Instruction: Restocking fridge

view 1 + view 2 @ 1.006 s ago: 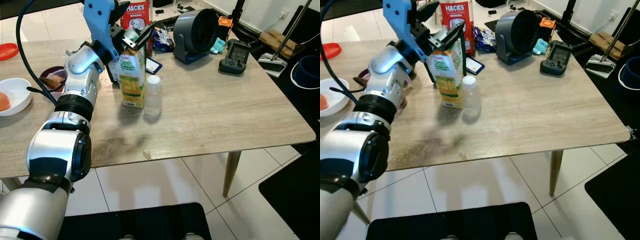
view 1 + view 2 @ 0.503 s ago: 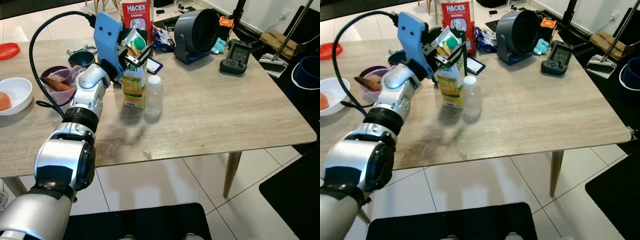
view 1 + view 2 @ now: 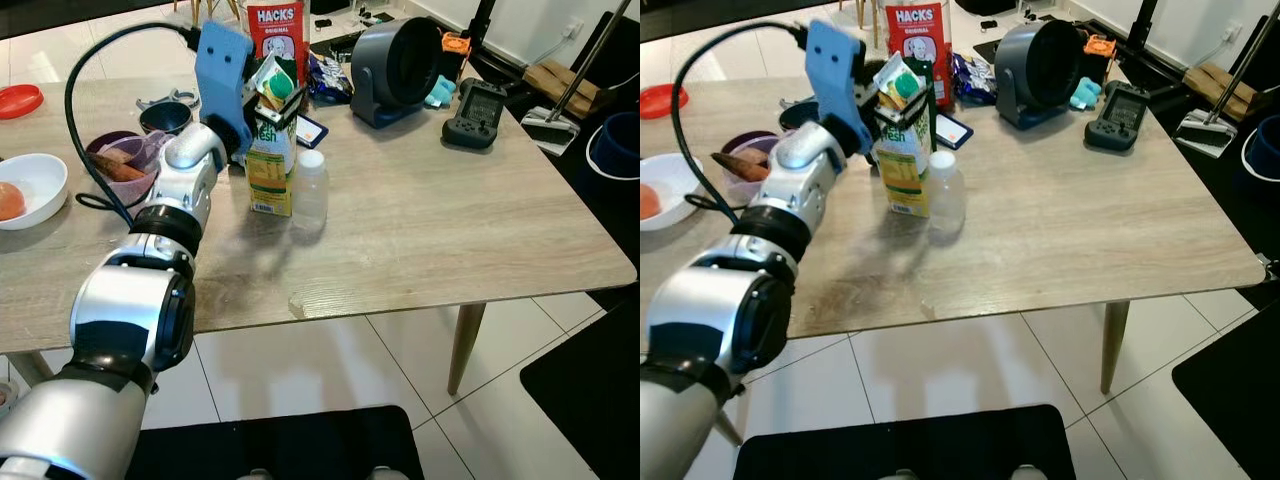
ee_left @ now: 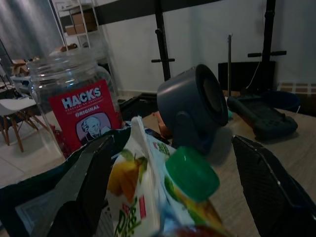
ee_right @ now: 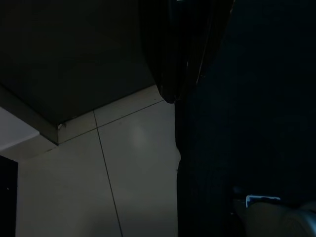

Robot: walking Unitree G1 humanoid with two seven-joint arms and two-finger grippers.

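Since a second ago the left gripper (image 3: 268,92) has dropped from above the juice carton (image 3: 271,150) to straddle its green-capped top, upper left of frame.

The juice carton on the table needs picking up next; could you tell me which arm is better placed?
Left: the left gripper already straddles the juice carton, open; the right arm hangs idle.

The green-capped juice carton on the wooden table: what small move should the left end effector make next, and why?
Probably close on it. The left end effector is open, its black fingers either side of the green-capped juice carton, which stands upright beside a clear plastic bottle.
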